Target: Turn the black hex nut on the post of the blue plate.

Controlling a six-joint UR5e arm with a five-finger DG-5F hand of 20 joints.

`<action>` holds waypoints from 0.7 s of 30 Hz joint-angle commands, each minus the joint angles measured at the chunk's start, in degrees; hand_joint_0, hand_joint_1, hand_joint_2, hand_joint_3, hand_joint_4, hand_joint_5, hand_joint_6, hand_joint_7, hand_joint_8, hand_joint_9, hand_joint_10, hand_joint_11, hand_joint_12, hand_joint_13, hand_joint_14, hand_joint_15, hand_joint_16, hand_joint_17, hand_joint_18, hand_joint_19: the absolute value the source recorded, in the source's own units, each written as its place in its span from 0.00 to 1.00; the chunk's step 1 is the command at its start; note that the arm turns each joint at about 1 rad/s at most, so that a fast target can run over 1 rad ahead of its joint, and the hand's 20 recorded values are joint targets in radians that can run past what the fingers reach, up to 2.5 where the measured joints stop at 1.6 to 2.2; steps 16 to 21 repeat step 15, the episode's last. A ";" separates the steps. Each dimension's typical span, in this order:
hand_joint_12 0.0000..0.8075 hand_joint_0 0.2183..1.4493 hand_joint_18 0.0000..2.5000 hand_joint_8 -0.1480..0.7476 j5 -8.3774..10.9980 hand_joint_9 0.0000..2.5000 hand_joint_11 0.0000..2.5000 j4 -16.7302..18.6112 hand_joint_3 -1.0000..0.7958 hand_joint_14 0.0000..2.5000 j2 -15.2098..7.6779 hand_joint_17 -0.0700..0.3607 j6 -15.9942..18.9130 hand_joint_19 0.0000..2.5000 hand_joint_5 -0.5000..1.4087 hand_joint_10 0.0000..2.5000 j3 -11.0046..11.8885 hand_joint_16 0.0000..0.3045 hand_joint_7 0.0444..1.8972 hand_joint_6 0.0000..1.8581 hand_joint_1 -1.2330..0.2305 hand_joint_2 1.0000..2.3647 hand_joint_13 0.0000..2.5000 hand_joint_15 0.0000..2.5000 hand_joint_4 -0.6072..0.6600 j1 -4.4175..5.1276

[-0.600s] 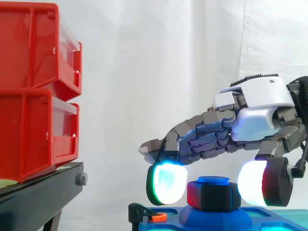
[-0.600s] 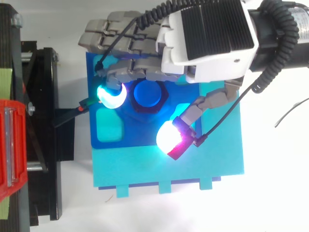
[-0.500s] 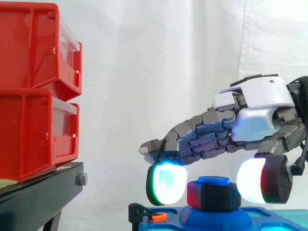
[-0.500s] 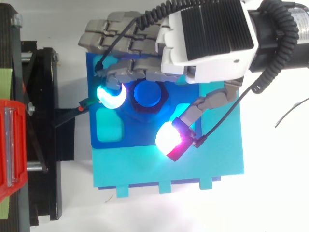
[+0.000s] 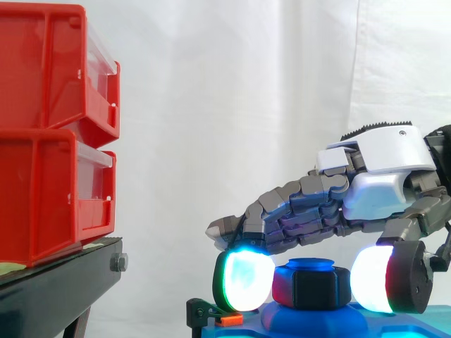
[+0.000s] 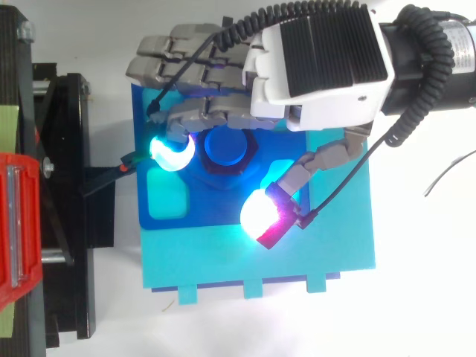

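Over on the left the red bins (image 5: 49,134) sit stacked on their black stand (image 5: 60,282), well apart from the work. Moving right, the blue plate (image 6: 216,212) lies low, and the black hex nut (image 5: 312,287) sits on its post (image 6: 227,144) in the middle of it. The hand (image 5: 384,172) hangs over the nut, fingers loosely arched and holding nothing. One glowing fingertip (image 5: 243,280) is right up against the nut's left side, and the thumb (image 6: 262,216) stands off to the other side, apart from it. I'd say the reach is done; closing on the nut and the turning itself are both left.
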 commanded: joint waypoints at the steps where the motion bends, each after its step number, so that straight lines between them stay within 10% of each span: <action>1: 0.46 0.14 0.00 0.39 -0.08 0.00 0.00 -0.04 0.28 0.00 0.00 0.44 -0.08 0.00 0.13 0.00 -0.02 0.17 0.50 0.27 0.34 0.00 0.01 0.00 0.65 -0.02; 21: 0.44 0.17 0.00 0.38 -0.35 0.00 0.00 -0.04 0.28 0.00 0.00 0.42 -0.17 0.00 0.13 0.00 -0.02 0.16 0.50 0.27 0.30 0.00 0.00 0.00 0.63 -0.46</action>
